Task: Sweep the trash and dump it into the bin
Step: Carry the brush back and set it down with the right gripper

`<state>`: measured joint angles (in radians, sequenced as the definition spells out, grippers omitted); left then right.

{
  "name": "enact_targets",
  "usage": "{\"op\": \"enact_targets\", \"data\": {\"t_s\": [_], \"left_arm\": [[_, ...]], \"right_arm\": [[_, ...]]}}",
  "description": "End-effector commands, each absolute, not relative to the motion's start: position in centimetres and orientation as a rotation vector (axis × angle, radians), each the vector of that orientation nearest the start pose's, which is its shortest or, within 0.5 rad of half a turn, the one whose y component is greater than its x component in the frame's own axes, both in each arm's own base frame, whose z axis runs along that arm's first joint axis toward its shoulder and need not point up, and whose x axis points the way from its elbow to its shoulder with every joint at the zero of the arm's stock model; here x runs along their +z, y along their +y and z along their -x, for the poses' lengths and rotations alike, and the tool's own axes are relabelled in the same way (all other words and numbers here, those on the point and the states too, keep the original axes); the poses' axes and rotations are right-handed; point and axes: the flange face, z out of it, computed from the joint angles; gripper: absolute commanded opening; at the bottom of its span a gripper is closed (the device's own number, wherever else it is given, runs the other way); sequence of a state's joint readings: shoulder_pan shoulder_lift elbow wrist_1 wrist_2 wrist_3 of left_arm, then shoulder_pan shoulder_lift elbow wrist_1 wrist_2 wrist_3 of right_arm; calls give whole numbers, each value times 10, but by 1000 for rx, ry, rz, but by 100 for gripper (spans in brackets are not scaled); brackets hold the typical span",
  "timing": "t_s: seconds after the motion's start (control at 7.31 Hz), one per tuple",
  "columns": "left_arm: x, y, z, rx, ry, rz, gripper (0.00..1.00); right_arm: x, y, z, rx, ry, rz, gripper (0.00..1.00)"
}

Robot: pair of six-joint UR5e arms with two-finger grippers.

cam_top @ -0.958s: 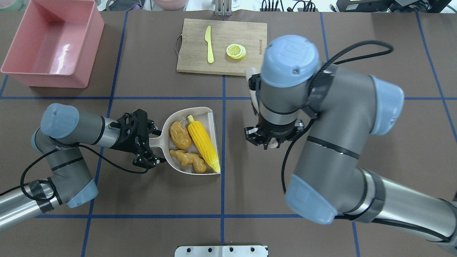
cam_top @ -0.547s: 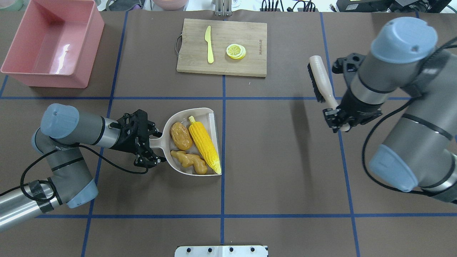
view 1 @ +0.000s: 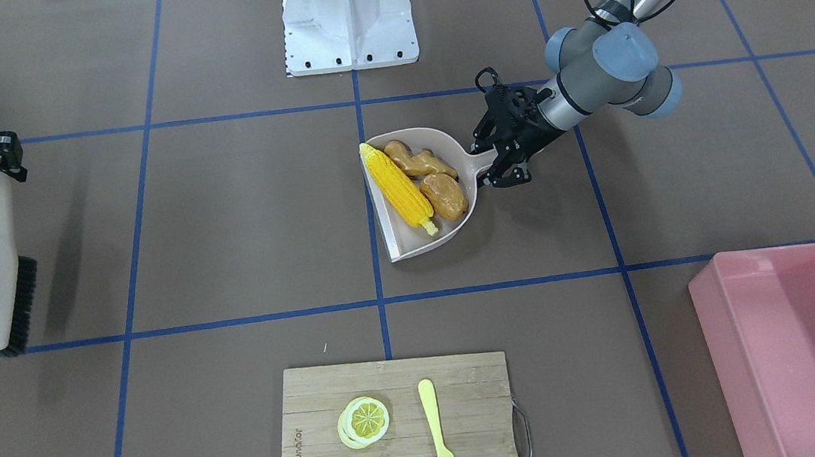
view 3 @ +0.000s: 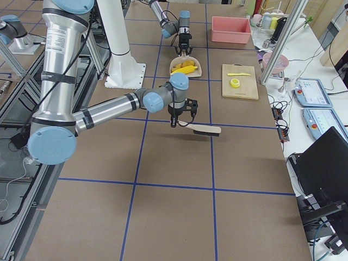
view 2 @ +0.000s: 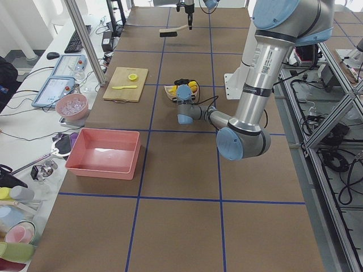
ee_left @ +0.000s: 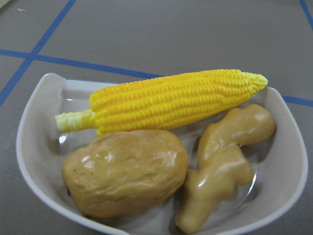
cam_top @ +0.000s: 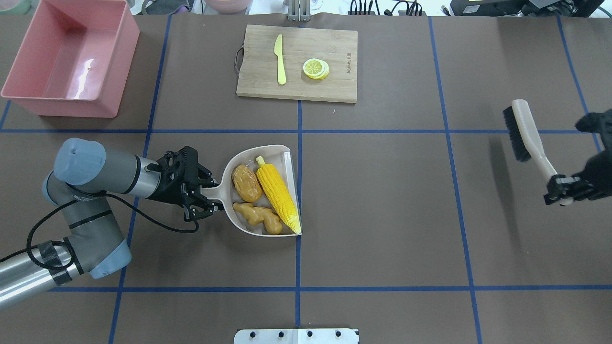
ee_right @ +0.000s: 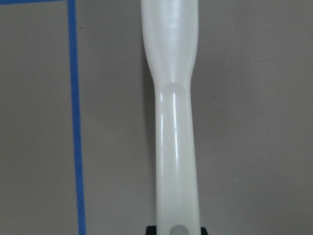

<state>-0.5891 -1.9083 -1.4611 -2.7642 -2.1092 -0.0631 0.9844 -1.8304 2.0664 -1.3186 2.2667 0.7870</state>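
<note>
The beige dustpan (cam_top: 282,155) holds the yellow corn cob (cam_top: 277,193), the brown potato (cam_top: 246,183) and the tan ginger root (cam_top: 258,218); all three show close up in the left wrist view, the corn (ee_left: 166,100) behind the potato (ee_left: 124,171) and the ginger (ee_left: 220,166). My left gripper (cam_top: 206,196) is closing on the dustpan's handle and shows in the front view (view 1: 493,163). My right gripper (cam_top: 560,190) is shut on the handle of a beige brush (cam_top: 526,129) with black bristles, held over the table's right side. The pink bin (cam_top: 67,57) stands empty at the far left.
A wooden cutting board (cam_top: 334,48) at the far middle carries a yellow knife (cam_top: 280,59) and a lemon slice (cam_top: 315,68). The robot's base plate (cam_top: 296,336) is at the near edge. Blue tape lines grid the brown table.
My right arm has swung far to the right with the brush, away from the dustpan. The dustpan with the trash has shifted slightly to the right in my left gripper.
</note>
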Motion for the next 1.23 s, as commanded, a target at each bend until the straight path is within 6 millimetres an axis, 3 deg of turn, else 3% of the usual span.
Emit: {"op": "enact_targets", "data": {"t_s": [0.0, 0.41, 0.68, 1.09], "left_arm": [[387, -414, -471, 1122, 1144, -1043, 47], [384, -413, -470, 1123, 1147, -1047, 44], [381, -412, -470, 1123, 1151, -1051, 38], [369, -412, -466, 1120, 1149, -1047, 38]], "right_arm": [[567, -303, 103, 17, -835, 34, 0], [581, -292, 95, 20, -824, 30, 0], [607, -290, 94, -28, -808, 29, 0], [633, -287, 93, -29, -804, 33, 0]]}}
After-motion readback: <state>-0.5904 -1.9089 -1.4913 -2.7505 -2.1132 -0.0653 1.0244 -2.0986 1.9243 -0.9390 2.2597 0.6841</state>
